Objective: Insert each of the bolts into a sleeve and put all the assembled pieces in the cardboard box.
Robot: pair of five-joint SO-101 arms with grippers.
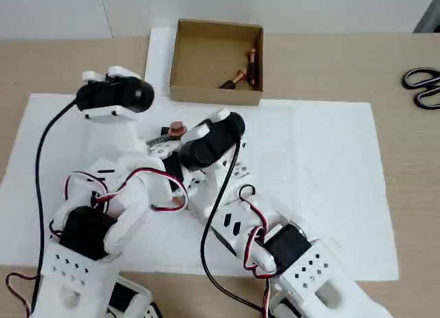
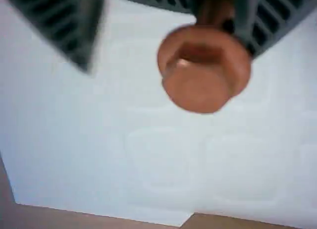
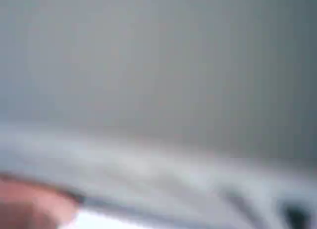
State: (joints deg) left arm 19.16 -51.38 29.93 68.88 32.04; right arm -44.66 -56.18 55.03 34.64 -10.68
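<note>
A copper bolt (image 1: 177, 129) is held just above the white mat, between the two arms' wrists in the high view. In the left wrist view its round head (image 2: 204, 67) points at the camera and its shank runs up between dark ribbed fingers (image 2: 257, 26); my left gripper (image 2: 218, 16) is open. The right arm's wrist (image 1: 213, 141) sits close against the bolt from the other side. A copper-coloured shape (image 3: 34, 209) shows at the edge of the blurred right wrist view. The cardboard box (image 1: 180, 57) stands behind the arms with two copper-and-dark pieces (image 1: 242, 74) inside.
A white mat (image 1: 323, 167) covers the middle of the wooden table. Black-handled scissors (image 1: 423, 86) lie at the far right edge. Red and black cables (image 1: 158, 187) loop over both arms near the front.
</note>
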